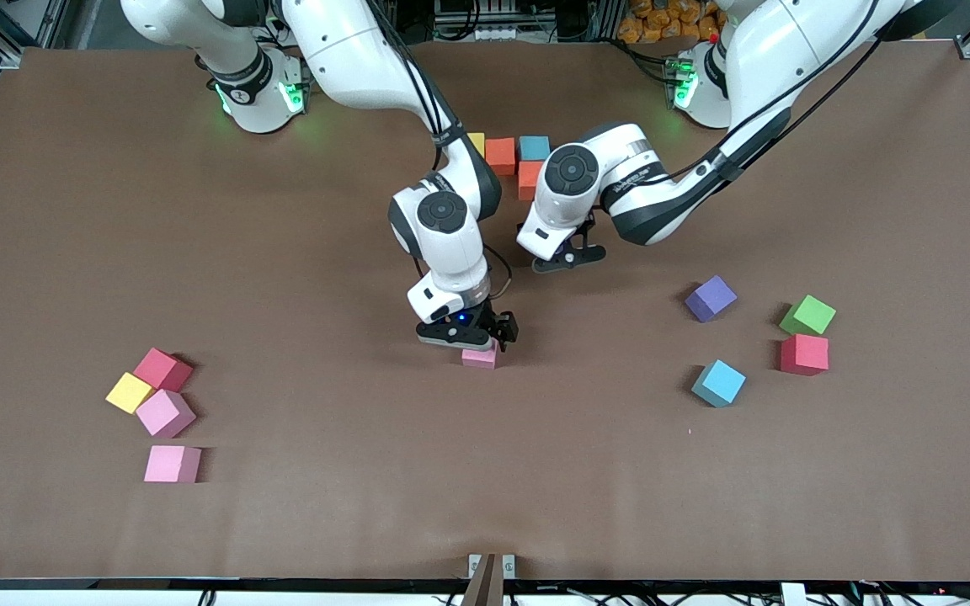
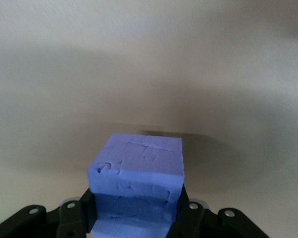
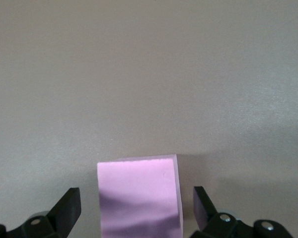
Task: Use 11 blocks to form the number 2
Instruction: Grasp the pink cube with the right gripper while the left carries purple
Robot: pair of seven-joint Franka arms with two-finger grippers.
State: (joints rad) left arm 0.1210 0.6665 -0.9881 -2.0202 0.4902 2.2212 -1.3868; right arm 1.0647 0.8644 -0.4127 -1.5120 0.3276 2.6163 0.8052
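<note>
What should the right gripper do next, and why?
Probably close. The right gripper is open, low over the table, with its fingers on either side of a pink block, apart from it. The left gripper already holds a purple block.

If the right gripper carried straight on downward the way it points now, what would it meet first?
Most likely the pink cube: the open right gripper stands over it, a finger on either side, apparently not yet touching, so the table may meet the fingertips first.
</note>
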